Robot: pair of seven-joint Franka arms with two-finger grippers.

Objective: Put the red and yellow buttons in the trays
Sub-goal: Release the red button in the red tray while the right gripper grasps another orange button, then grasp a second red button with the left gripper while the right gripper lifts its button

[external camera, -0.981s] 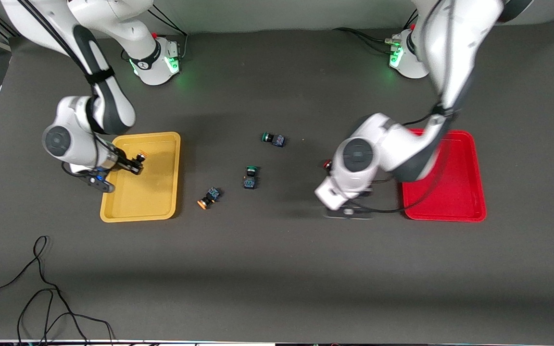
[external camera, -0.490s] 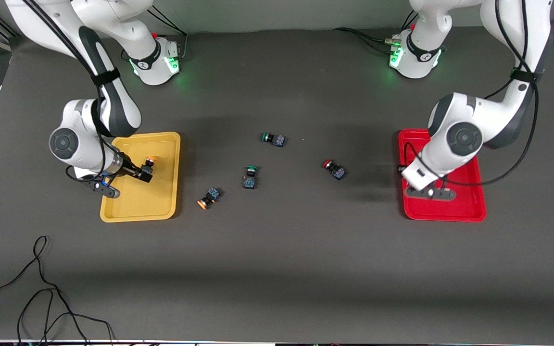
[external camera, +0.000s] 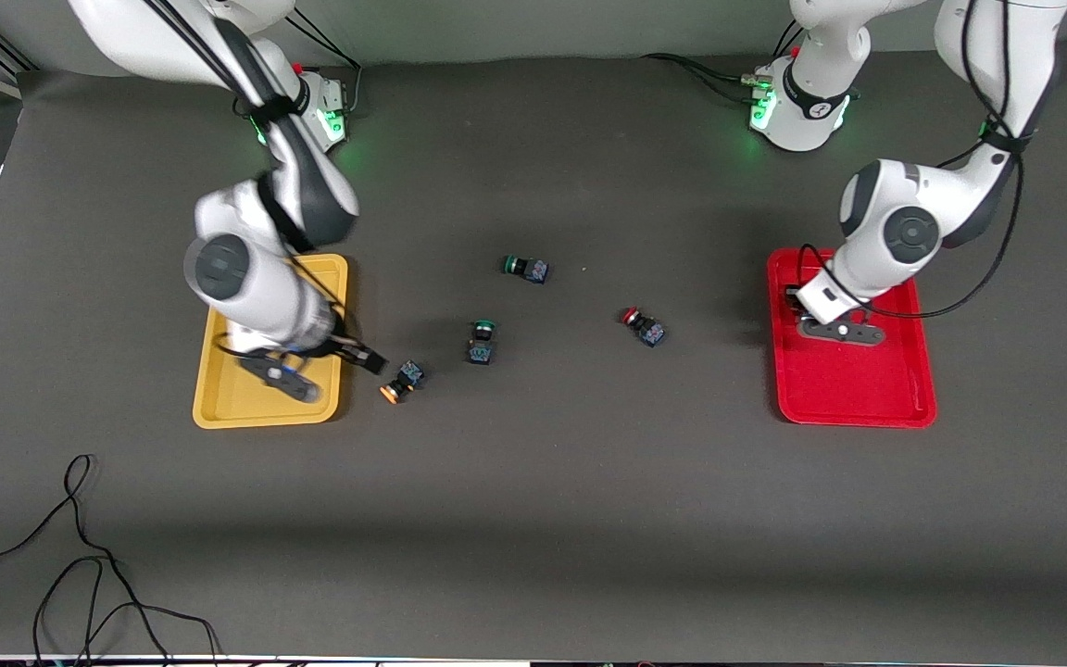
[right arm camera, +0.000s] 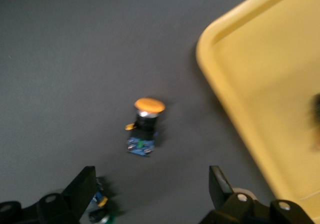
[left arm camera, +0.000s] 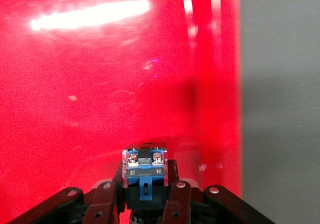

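My right gripper is open and empty, just past the rim of the yellow tray, close to a yellow-capped button lying on the table. That button shows in the right wrist view ahead of the open gripper, beside the yellow tray. My left gripper is over the red tray, shut on a button with a black-and-blue body; its cap is hidden. A red-capped button lies on the table between the trays.
Two green-capped buttons lie mid-table; one shows by my right gripper's finger. Black cables lie near the front camera at the right arm's end. The arm bases stand along the table's edge.
My right gripper let go of a yellow button in the yellow tray and swung out toward the yellow button on the table. My left gripper carried its button over the red tray.
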